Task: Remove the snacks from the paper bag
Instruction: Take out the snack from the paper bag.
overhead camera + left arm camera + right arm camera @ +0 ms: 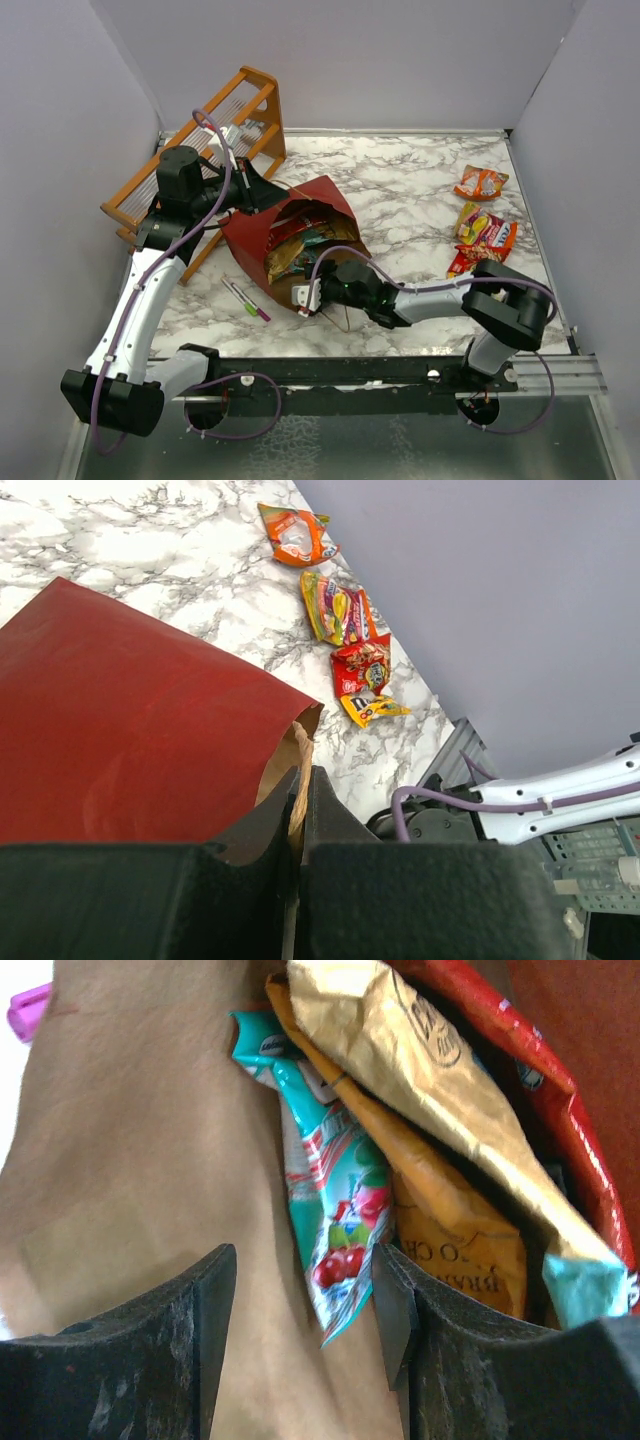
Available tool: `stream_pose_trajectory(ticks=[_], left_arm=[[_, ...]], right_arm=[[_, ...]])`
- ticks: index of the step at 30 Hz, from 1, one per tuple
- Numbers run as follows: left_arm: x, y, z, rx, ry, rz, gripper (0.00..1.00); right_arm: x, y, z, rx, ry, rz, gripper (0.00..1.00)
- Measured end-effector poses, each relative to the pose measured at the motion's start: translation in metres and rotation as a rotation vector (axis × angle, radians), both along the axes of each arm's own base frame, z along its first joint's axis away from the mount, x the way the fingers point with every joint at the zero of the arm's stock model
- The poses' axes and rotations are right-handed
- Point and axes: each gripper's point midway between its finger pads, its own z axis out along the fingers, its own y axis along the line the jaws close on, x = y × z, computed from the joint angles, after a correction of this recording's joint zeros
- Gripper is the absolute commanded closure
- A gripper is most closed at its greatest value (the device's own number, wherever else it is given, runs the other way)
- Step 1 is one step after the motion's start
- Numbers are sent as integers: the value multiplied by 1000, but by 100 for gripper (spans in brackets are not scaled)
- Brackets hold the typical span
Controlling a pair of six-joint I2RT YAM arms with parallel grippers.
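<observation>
Lab cell: grey panels (350, 60), marble tabletop (400, 180)

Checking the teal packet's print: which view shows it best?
Right wrist: the teal packet lies close up inside the paper bag, red fruit print visible. Top external shows only a jumble in the bag; left wrist just its red outside.

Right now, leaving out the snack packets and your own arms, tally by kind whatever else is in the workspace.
Dark red paper carrier bag: 1
Orange wooden rack: 1
Thin markers, green and pink: 2
Total: 4
</observation>
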Motion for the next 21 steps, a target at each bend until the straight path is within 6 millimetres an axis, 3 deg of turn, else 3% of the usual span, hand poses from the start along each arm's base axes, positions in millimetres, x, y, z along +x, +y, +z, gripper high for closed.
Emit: stream_pose_trajectory(ticks=[6, 14, 21], left_arm=[[0, 0, 0, -2, 2, 1, 100], [-1, 0, 1, -4, 4, 1, 100], [-2, 0, 2, -5, -1, 1, 100]], right_arm=[[16, 24, -3, -5, -81, 20, 44], [35, 33, -16, -44, -126, 17, 46], [47, 38, -23, -64, -142, 12, 75]])
